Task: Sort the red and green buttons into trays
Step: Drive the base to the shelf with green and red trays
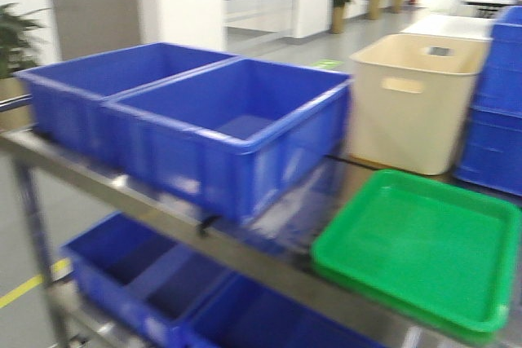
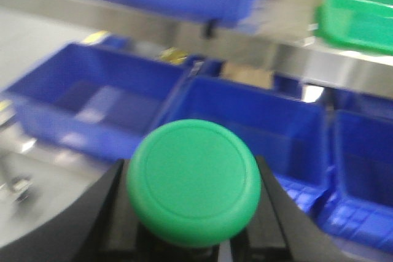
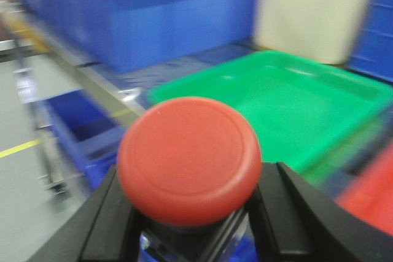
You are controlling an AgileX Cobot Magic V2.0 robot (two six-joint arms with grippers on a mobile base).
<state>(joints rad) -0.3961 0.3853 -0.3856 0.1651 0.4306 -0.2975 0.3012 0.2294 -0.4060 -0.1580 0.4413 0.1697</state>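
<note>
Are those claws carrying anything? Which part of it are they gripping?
Yes. The left gripper holds the green button, and the right gripper holds the red button. Each is pinched from both sides just below its cap.

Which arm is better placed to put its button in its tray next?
Probably right: right fingers hold the red button, red tray close beside. Left fingers hold the green button; green tray looks farther.

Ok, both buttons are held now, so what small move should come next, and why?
Probably lift the green button up and right toward the green tray. The left gripper has its jaws shut on it, and the tray sits on the higher shelf, empty where visible.
</note>
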